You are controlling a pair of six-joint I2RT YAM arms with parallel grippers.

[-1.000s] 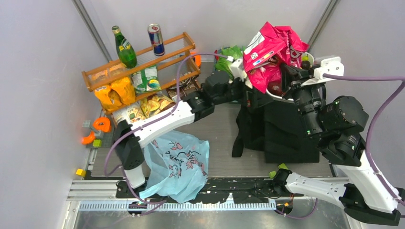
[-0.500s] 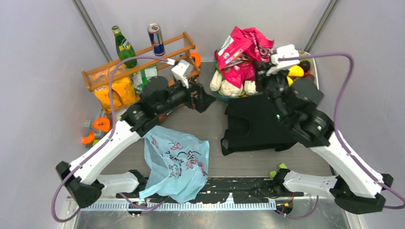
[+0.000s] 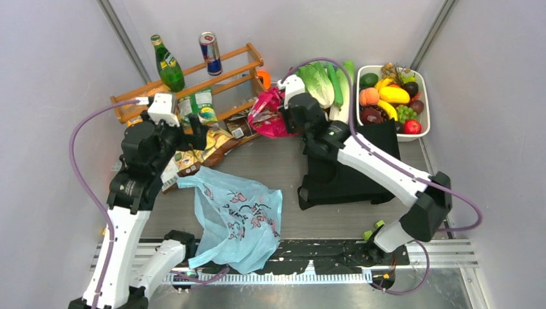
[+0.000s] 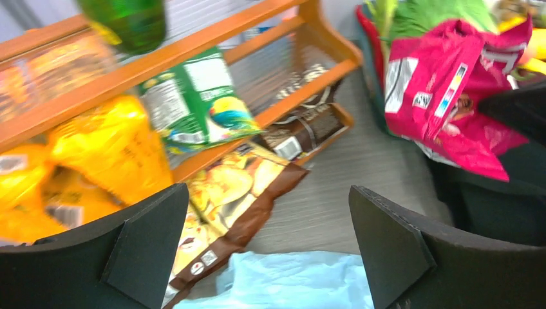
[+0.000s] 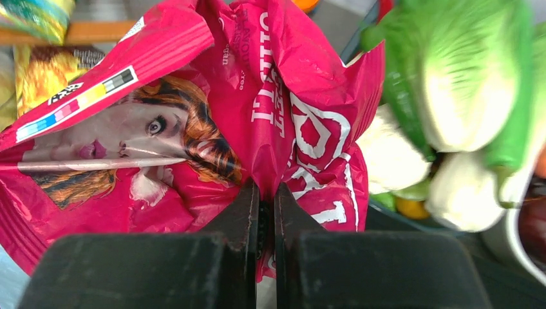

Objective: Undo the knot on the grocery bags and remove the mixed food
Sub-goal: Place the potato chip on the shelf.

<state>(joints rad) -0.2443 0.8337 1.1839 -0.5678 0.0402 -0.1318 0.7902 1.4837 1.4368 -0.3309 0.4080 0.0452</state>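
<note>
The light-blue plastic bag lies crumpled at the front of the table, and its edge shows in the left wrist view. The black tote lies flat at centre right. No knot shows on either bag. My right gripper is shut on a shiny pink packet, well above the table beside the rack's right end. Behind it lie a cabbage, a cucumber and a leek. My left gripper is open and empty above a brown crisp packet.
A wooden rack at the back left carries a green bottle, a can and yellow and green packets. More crisp packets lie in front of it. A white tray of fruit stands at the back right.
My right arm swung left and down with the pink packet, from over the vegetables and fruit to the rack's right end. My left arm drew back to the left. The tote has flattened and the vegetables now show.
</note>
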